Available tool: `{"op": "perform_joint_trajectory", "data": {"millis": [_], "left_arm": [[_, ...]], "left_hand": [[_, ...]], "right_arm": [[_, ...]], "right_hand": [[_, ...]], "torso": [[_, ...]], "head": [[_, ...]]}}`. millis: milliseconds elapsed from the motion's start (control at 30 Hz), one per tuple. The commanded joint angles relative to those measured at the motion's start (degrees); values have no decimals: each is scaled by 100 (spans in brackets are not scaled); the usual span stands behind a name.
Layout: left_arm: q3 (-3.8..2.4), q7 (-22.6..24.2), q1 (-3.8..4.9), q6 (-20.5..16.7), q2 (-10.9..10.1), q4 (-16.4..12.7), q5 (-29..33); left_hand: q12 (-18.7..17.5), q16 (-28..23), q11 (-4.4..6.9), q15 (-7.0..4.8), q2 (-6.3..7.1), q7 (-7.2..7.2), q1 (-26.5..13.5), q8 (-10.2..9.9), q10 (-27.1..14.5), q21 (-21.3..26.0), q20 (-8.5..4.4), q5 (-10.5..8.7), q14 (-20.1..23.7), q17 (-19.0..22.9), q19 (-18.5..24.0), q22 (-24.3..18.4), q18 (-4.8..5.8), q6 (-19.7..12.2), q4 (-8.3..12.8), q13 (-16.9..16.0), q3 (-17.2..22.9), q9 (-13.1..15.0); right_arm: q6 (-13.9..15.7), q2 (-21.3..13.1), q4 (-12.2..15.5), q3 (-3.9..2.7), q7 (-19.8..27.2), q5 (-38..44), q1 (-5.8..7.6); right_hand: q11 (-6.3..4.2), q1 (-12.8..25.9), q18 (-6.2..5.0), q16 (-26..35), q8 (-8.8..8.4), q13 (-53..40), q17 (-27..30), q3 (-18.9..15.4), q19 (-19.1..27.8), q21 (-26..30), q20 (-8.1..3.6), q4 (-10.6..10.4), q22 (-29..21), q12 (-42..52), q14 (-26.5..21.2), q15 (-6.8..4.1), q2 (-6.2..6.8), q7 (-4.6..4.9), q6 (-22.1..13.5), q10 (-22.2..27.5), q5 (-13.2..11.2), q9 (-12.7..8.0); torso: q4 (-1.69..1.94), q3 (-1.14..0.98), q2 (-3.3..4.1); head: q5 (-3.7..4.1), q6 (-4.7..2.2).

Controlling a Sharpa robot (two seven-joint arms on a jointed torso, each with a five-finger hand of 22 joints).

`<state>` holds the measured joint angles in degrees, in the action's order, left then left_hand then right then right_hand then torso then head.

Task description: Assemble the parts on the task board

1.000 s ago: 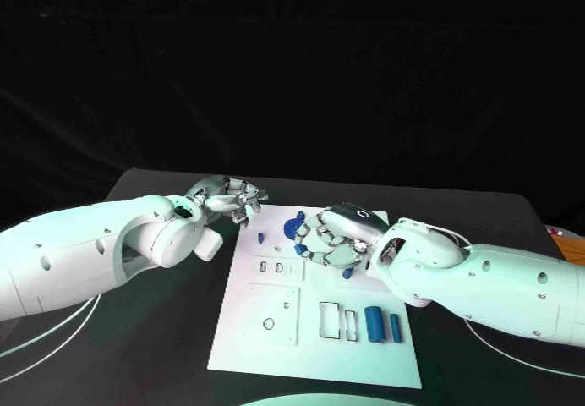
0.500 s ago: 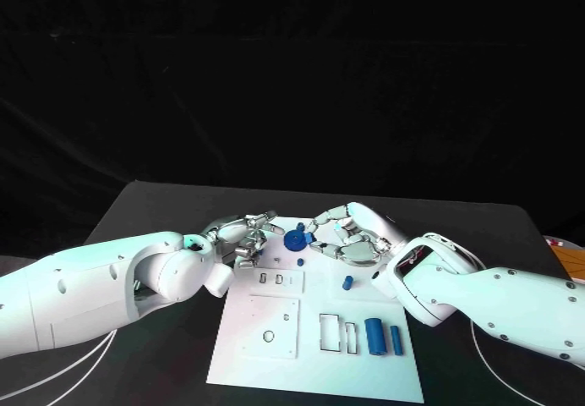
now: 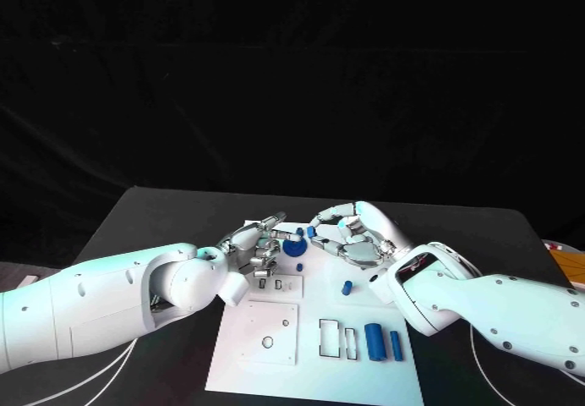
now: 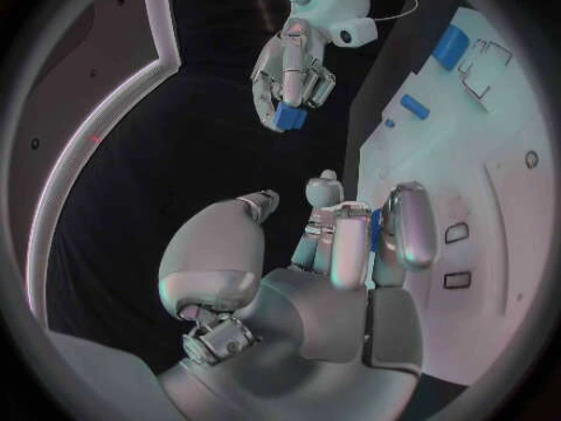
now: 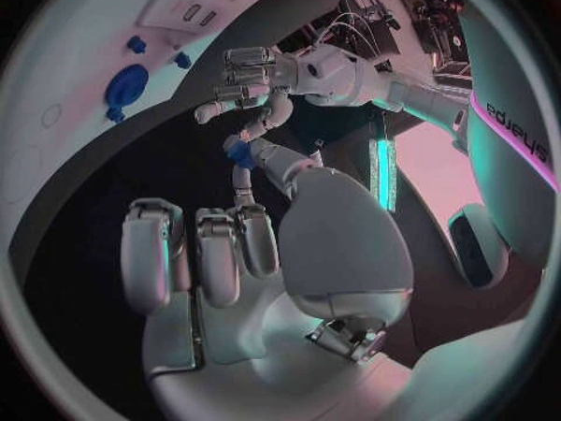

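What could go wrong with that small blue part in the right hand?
1. The right hand pinches the small blue part only at its fingers' tips, so it may slip.
2. The left hand sits close opposite, so the fingers could clash.
3. The round blue part on the task board lies between both hands and could get knocked.

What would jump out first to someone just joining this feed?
The two silver hands meeting above the far end of the white task board: the right hand pinches a small blue part in its fingers, with the left hand close beside it. Just under them a round blue part stands on the board, and two blue cylinders lie near its near end.
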<state>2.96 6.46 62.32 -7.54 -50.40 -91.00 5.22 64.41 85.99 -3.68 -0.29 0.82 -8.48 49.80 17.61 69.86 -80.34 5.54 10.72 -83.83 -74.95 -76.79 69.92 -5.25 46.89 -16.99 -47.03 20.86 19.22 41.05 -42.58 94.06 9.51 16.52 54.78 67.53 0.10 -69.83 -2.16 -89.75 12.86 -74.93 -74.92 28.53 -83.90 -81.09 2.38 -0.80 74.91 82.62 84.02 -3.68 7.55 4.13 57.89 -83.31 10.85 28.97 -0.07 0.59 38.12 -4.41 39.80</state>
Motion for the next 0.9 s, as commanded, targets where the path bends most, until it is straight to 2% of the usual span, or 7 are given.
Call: {"op": "perform_joint_trajectory", "data": {"millis": [33,133,433,733,900], "left_arm": [[-5,322,-5,363,41,-31,406],[-6,356,-7,471,76,-62,484],[-7,279,-8,715,133,-104,540],[-7,228,-7,847,136,-104,546],[-7,247,-7,915,135,-95,538]], "left_hand": [[56,34,-6,15,-31,0,-75,-31,68,-35,14,7,-410,-755,-47,23,97,-33,0,-71,-56,-12],[143,76,5,8,-170,13,-197,-39,124,-68,9,11,-431,-828,-72,79,107,-20,-2,-179,-115,-35],[316,158,14,2,-406,22,-423,-33,256,-143,2,16,-473,-979,-146,215,132,45,-2,-415,-227,-67],[377,185,15,3,-519,23,-518,21,302,-176,2,20,-486,-1025,-177,272,143,191,1,-495,-296,-68],[430,202,29,-5,-575,41,-538,49,357,-205,-1,24,-495,-1060,-212,331,154,281,1,-581,-316,-66]], "right_arm": [[150,34,3,-3,146,-146,-15],[149,80,-21,-3,142,-132,-32],[163,171,-41,-4,133,-79,-55],[176,218,-89,-4,127,-39,-59],[182,245,-130,-3,132,27,-62]], "right_hand": [[37,-9,40,-25,33,-733,-1508,9,-276,-15,40,-30,1226,-10,598,47,-20,67,97,-1,18,106],[40,-10,40,-25,36,-730,-1508,9,-277,-17,42,-33,1227,-13,598,49,-22,68,103,2,18,108],[41,-12,37,-25,38,-728,-1508,8,-272,-2,44,-34,1222,-15,598,52,-22,69,107,4,17,110],[44,-16,35,-25,40,-725,-1508,6,-267,10,47,-35,1219,-18,598,54,-20,70,111,6,14,113],[46,-17,34,-25,39,-717,-1508,3,-266,14,49,-35,1218,-26,598,56,-14,72,110,14,8,114]], "torso": [[4,8,-4],[11,11,-4],[23,7,2],[30,5,7],[22,4,4]], "head": [[8,-5],[26,-11],[40,-23],[40,-13],[21,4]]}}
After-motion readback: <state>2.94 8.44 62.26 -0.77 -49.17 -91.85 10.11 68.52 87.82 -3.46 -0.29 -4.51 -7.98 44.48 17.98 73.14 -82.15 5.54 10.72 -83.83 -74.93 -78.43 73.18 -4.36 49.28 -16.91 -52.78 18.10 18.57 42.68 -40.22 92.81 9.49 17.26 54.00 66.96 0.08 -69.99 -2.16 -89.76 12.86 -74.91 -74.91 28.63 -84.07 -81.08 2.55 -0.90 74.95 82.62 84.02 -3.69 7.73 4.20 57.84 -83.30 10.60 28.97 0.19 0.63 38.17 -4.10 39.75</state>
